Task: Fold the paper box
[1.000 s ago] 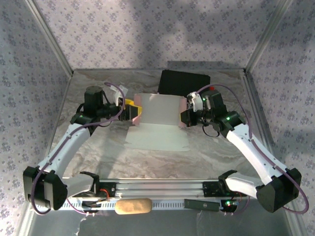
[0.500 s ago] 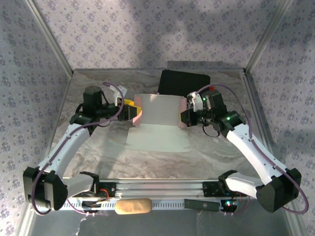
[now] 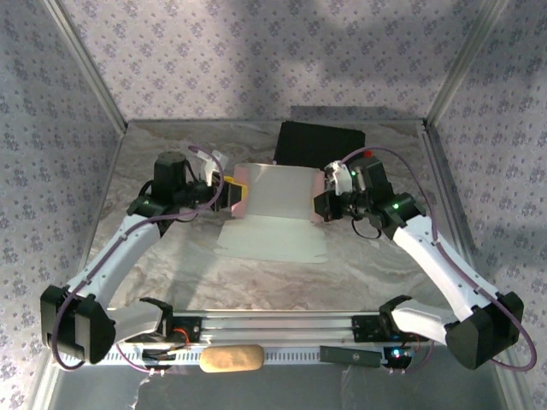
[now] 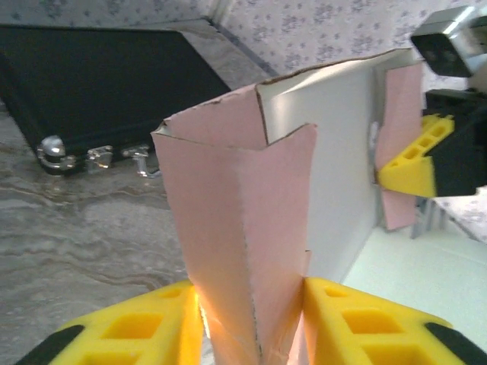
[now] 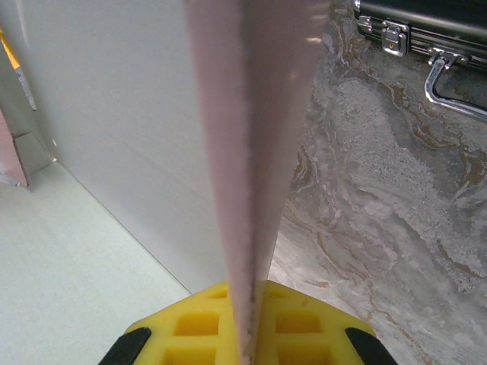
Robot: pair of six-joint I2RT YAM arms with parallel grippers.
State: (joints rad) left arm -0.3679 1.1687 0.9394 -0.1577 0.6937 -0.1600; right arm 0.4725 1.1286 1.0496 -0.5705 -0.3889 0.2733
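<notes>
Left fingers (image 4: 144, 327) are closing on the left flap of the thin pink card paper box (image 3: 272, 192); right fingers (image 5: 297, 325) clamp its right edge. It stands on the table (image 3: 376, 252), open surface in front, black hard case (image 3: 318, 141) close behind.

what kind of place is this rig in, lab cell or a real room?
Looks like a purpose-built lab cell, probably for recording manipulation data: metal frame posts holding flower-print wall panels, a marble-look table, and a mounting rail at its near edge.
</notes>
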